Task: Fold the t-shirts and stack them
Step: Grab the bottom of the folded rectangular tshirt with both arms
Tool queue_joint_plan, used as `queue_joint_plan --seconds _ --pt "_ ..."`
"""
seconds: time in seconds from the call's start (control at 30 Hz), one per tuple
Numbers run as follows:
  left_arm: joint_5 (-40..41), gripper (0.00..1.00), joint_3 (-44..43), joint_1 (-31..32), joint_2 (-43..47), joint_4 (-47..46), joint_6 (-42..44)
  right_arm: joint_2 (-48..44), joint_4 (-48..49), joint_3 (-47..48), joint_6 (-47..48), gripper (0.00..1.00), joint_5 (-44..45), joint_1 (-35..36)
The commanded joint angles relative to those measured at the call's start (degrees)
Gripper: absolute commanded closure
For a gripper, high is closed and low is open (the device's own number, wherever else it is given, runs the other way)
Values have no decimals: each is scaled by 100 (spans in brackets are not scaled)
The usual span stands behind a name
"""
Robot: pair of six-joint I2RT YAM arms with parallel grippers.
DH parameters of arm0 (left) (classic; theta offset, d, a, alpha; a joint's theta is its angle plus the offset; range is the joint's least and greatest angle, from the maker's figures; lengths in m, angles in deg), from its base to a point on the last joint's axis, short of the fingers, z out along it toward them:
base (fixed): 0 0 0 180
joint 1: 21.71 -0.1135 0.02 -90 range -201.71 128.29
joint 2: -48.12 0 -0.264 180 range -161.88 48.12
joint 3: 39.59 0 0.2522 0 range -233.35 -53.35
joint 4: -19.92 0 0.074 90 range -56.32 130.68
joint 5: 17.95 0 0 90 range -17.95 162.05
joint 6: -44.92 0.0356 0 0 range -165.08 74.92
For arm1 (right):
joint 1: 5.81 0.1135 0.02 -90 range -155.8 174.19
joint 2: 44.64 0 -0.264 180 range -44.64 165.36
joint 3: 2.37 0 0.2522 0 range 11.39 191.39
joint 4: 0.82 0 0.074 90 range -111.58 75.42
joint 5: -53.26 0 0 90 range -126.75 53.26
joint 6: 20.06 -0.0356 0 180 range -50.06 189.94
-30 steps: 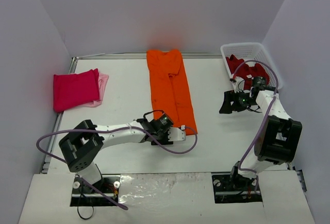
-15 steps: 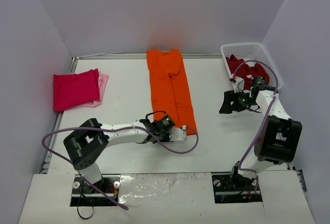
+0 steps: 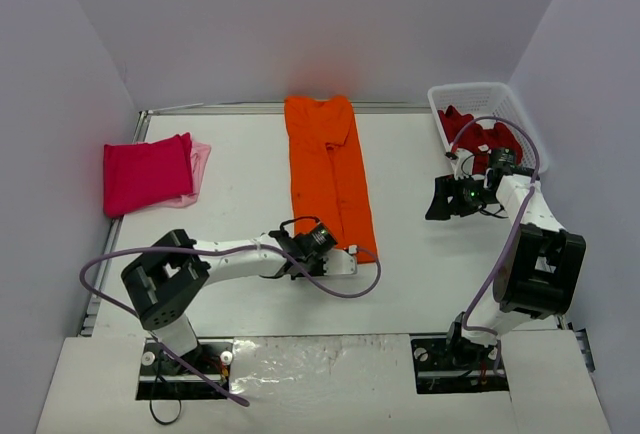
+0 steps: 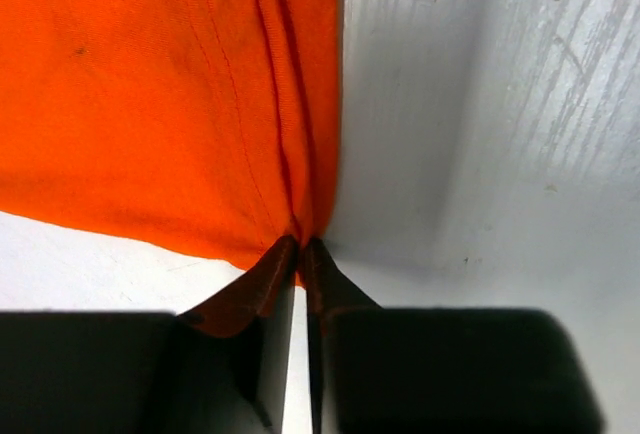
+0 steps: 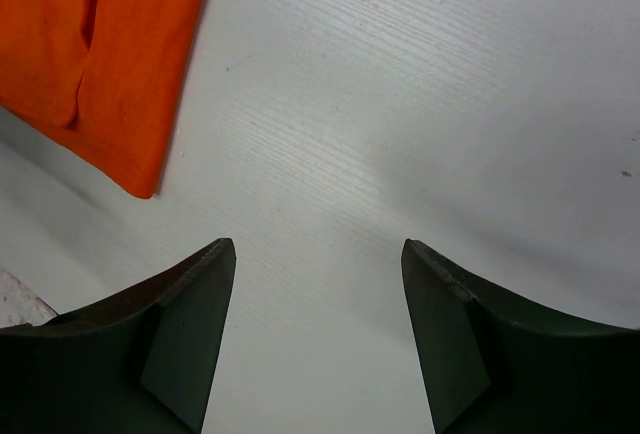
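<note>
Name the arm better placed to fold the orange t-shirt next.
Left. The left gripper is pinched shut on the near corner of the bright orange cloth t-shirt. The right gripper hangs open, apart from it.

robot lab data-collection cell, not a home or shop. plain white table [image 3: 240, 204] boxed in by bare grey-lilac walls [image 3: 300, 24] at the back and on both sides. two white-and-black arms, left arm [image 3: 240, 254] and right arm [image 3: 540, 264], bolted to a mounting plate [image 3: 330, 374] at the near edge, with a purple cable [image 3: 345, 296] looping loose. staged props on the table: orange t-shirt [image 3: 330, 169], folded magenta t-shirt [image 3: 145, 176], white lattice basket [image 3: 470, 89] holding dark red t-shirts [image 3: 478, 139].
</note>
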Motion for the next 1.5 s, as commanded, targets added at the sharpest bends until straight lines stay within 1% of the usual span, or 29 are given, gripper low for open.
queue_joint_plan --seconds 0.0,0.03,0.07,0.23,0.3,0.4,0.47,0.5,0.57,0.67,0.77,0.8,0.83,0.93,1.07,1.23,1.47 --pt "-137 96 36 -164 209 279 -88 -173 -116 43 71 37 -43 -22" --pt "-199 97 18 -225 227 279 -149 -190 -116 34 97 37 -70 -22" --pt "-443 98 10 -391 245 288 -184 -243 -125 17 115 37 -113 -13" --pt "-1016 98 -52 -832 499 315 -325 -279 -125 43 247 37 -290 109" --pt "-1305 98 -43 -1007 657 332 -343 -287 -142 60 369 39 -368 206" --pt "-1613 98 -8 -1192 860 367 -334 -506 -134 -71 922 41 -456 513" --pt "-1754 98 36 -1289 982 367 -317 -787 -143 -142 1404 37 -492 646" --pt "-1955 98 36 -1394 1009 385 -325 -884 -143 -220 1564 37 -570 716" --pt "-2202 98 53 -1491 1079 385 -325 -1139 -151 -291 1995 37 -676 821" --pt "-2537 98 27 -1606 1001 446 -334 -1534 -160 -458 2503 36 -861 953" --pt "-2669 98 -34 -1702 817 508 -290 -1869 -143 -669 2830 31 -844 1217" --pt "-2730 98 -52 -1755 764 525 -281 -1948 -151 -713 2996 31 -782 1383" --pt "-2792 98 -78 -1816 702 534 -273 -2053 -151 -774 3059 31 -712 1428" --pt "-3082 98 -227 -2097 387 613 -308 -2107 -143 -801 3174 31 -414 1867" --pt "-3345 98 -544 -2335 8 868 -290 -2080 -116 -748 3191 31 245 2456" --pt "-3644 98 -948 -2467 -334 1079 -343 -1931 -90 -801 3200 32 606 3228" --pt "-3988 98 -1282 -2555 -678 1474 -264 -1703 332 -1082 3112 36 1204 3984"
